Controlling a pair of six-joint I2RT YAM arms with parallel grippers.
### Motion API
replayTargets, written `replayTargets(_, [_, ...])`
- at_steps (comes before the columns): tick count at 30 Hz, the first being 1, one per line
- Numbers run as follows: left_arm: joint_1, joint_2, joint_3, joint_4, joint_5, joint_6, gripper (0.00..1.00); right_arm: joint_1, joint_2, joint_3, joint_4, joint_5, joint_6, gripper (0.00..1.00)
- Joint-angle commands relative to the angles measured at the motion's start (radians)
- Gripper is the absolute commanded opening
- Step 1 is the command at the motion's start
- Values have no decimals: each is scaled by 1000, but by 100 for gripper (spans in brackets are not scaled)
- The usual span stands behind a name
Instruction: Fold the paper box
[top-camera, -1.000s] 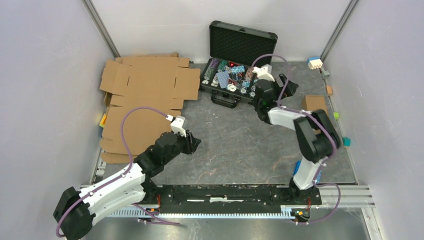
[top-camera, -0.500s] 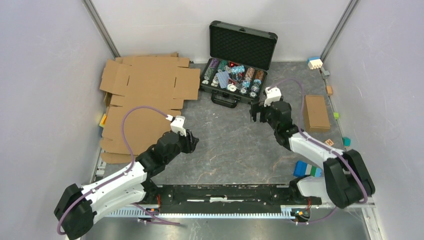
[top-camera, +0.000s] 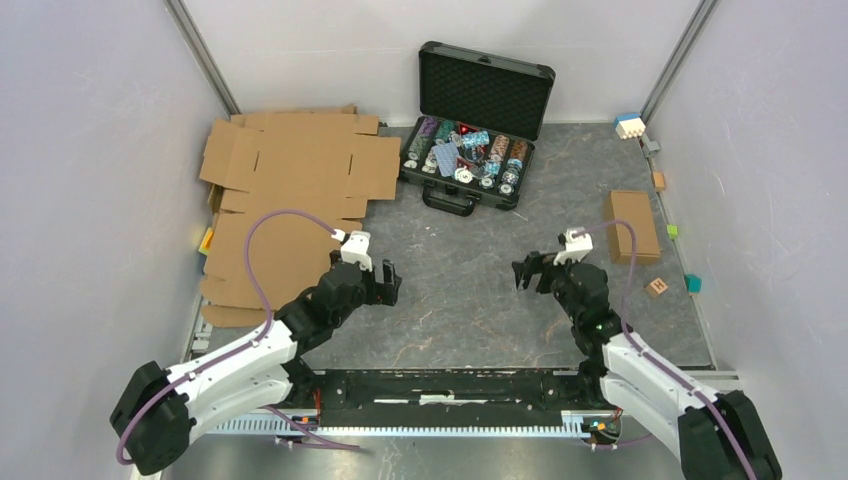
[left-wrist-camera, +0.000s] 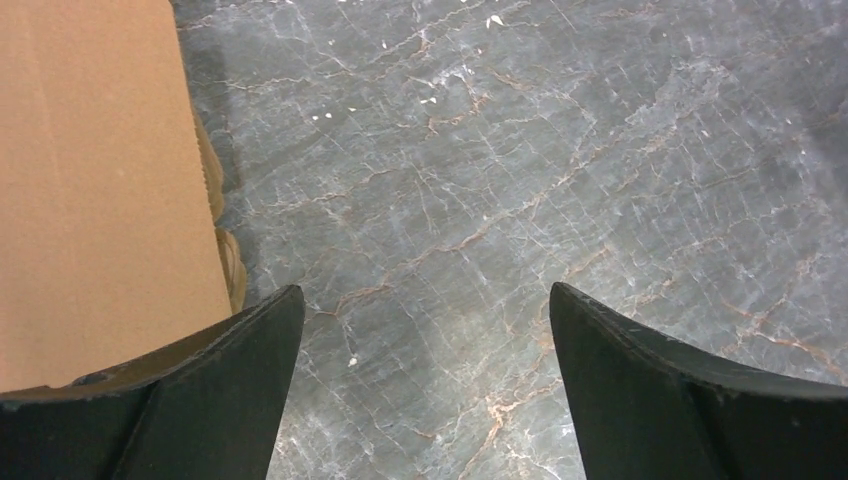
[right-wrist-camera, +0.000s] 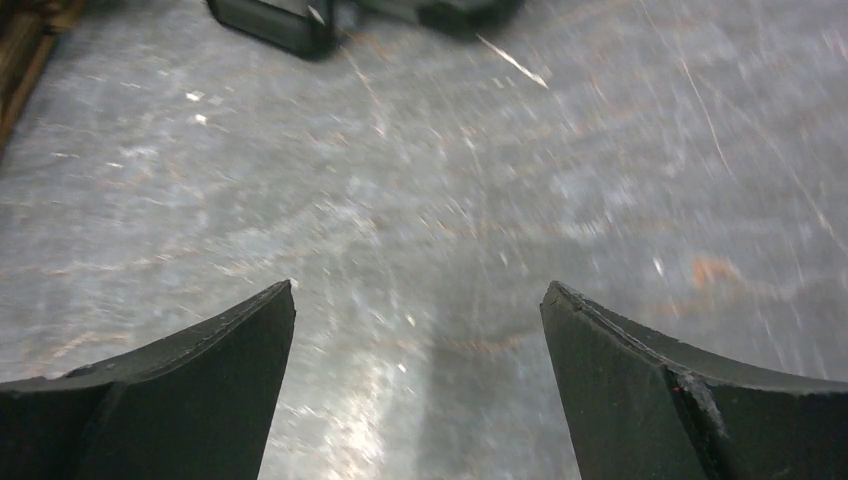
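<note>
The paper box (top-camera: 632, 225) lies flat and closed on the right side of the table (top-camera: 455, 310), a small brown carton with its long side running away from the arms, close to the right wall and not touched by either arm. Around it sit a few small blocks: an orange one (top-camera: 658, 180) beyond it, a green one (top-camera: 672, 230) just to its right, and a brown lettered cube (top-camera: 657, 287) and a teal one (top-camera: 693, 283) nearer the arms. The right hand (top-camera: 528, 272) hangs over bare table to the left of the box, well apart from it, its 2 fingers spread wide with nothing between them; its wrist view is blurred. The left hand (top-camera: 388, 280) is over the middle-left of the table, its fingers likewise wide apart and empty, just beside the right edge of the nearer of 2 big flat cardboard sheets (top-camera: 290, 165) stacked along the left wall. At the back stands an open black case (top-camera: 487, 85), its lid up and its tray full of coloured chips (top-camera: 465, 155). A white and blue block (top-camera: 629, 125) rests in the far right corner.
</note>
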Motion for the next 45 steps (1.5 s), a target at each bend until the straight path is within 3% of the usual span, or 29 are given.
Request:
replayTargets(1, [1, 20, 79, -41, -87, 27, 100, 1, -68, -139, 122, 149, 98, 98])
replayTargets(11, [11, 158, 196, -137, -297, 31, 100, 1, -63, -173, 157, 99, 139, 98])
replayTargets(17, [16, 210, 241, -155, -270, -13, 100, 1, -60, -172, 148, 106, 131, 98])
replayTargets(21, [19, 196, 212, -95, -379, 4, 100, 1, -64, -174, 160, 214, 71, 98])
replayTargets(25, [44, 136, 120, 133, -335, 162, 100, 1, -67, -201, 198, 368, -87, 98])
replayTargets(30, [200, 122, 86, 299, -313, 250, 100, 0, -78, -223, 354, 370, -279, 98])
replayTargets(34, [359, 184, 88, 373, -258, 238, 100, -31, -34, -322, 673, 465, -472, 95])
replayTargets(37, [466, 225, 32, 507, -173, 258, 100, -113, 117, -351, 844, 423, -541, 93])
replayTargets(38, [512, 227, 23, 519, -143, 262, 100, -118, 198, -340, 880, 412, -574, 98])
replayTargets(41, [603, 309, -59, 722, -82, 280, 100, -119, 419, -345, 1136, 442, -596, 98])
replayTargets(45, [627, 417, -40, 749, -47, 278, 100, -124, 560, -383, 1337, 500, -575, 98])
